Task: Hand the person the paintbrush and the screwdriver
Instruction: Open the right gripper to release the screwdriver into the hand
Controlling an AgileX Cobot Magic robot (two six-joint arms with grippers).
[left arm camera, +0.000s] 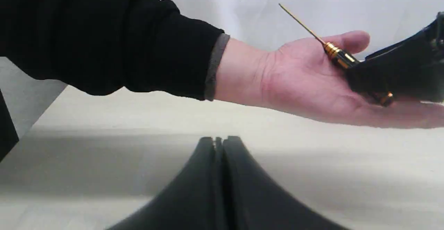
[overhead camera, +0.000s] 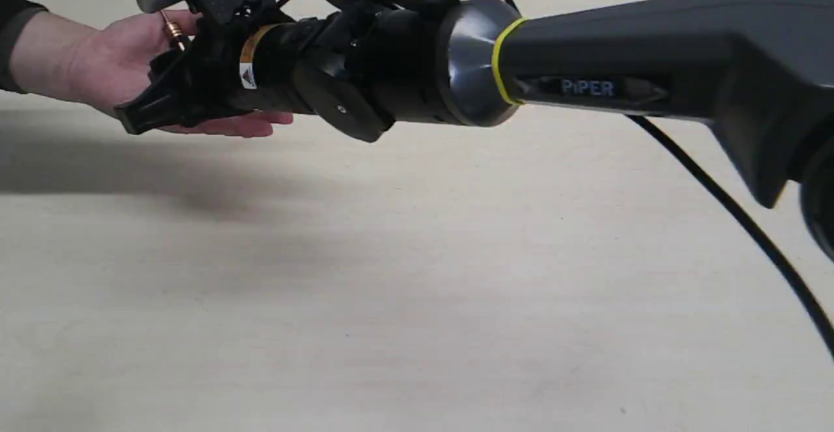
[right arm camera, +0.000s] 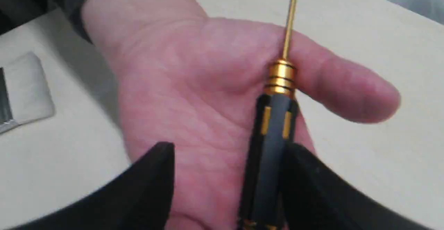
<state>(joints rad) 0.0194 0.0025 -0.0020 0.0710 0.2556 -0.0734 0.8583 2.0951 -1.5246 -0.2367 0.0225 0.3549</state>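
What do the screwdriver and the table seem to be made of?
Screwdriver: shaft and collar look like gold-toned metal, given their shine; handle matte black, perhaps plastic or coated metal. Table: pale wood-look top with faint grain, dull finish, possibly laminate.

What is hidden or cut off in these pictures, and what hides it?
Paintbrush: right wrist view shows only bristles and band; the picture edge cuts off the handle.
Screwdriver: in the exterior view the right gripper hides most of it.
Person's hand: fingers partly hidden behind the right gripper in the left wrist view.
Left gripper: not visible in the exterior view.
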